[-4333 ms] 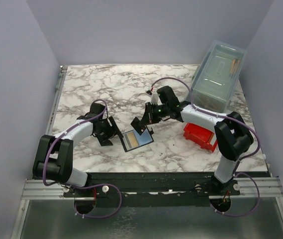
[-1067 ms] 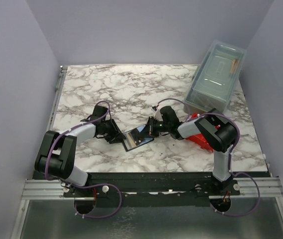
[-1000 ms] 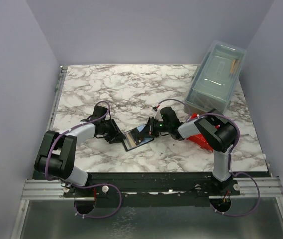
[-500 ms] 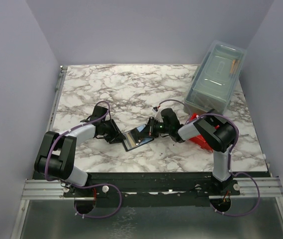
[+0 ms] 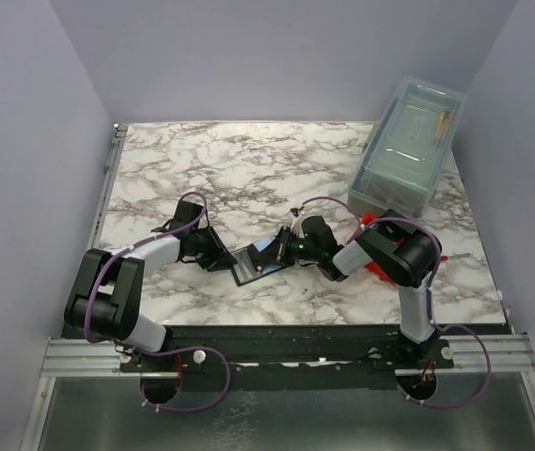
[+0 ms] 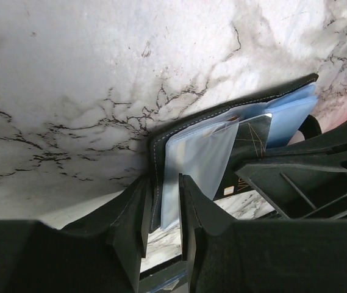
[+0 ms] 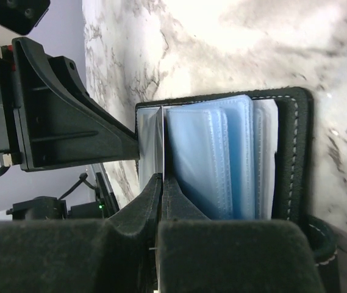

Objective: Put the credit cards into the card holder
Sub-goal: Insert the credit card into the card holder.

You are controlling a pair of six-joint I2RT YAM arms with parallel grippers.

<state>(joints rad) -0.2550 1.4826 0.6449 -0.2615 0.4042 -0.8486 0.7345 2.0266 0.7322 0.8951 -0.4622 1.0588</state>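
Note:
The black card holder (image 5: 256,260) lies open and flat on the marble table (image 5: 211,169) between both grippers. My left gripper (image 5: 222,254) is shut on its near edge; the left wrist view shows the black cover and pale blue sleeves (image 6: 203,152) between my fingers (image 6: 130,213). My right gripper (image 5: 286,250) is shut on a thin credit card, seen edge-on (image 7: 162,140), at the mouth of the blue sleeves (image 7: 222,152). In the left wrist view the card's dark printed face (image 6: 253,129) shows inside a sleeve. No other card is in view.
A red bin (image 5: 367,219) is mostly hidden behind my right arm. A clear lidded box (image 5: 408,146) stands at the back right. The two grippers are almost touching over the holder; the left gripper (image 7: 63,131) fills the left of the right wrist view.
Over the last seconds the holder has stayed lying open and flat. My right gripper has come down and left onto the holder. The left gripper has barely moved.

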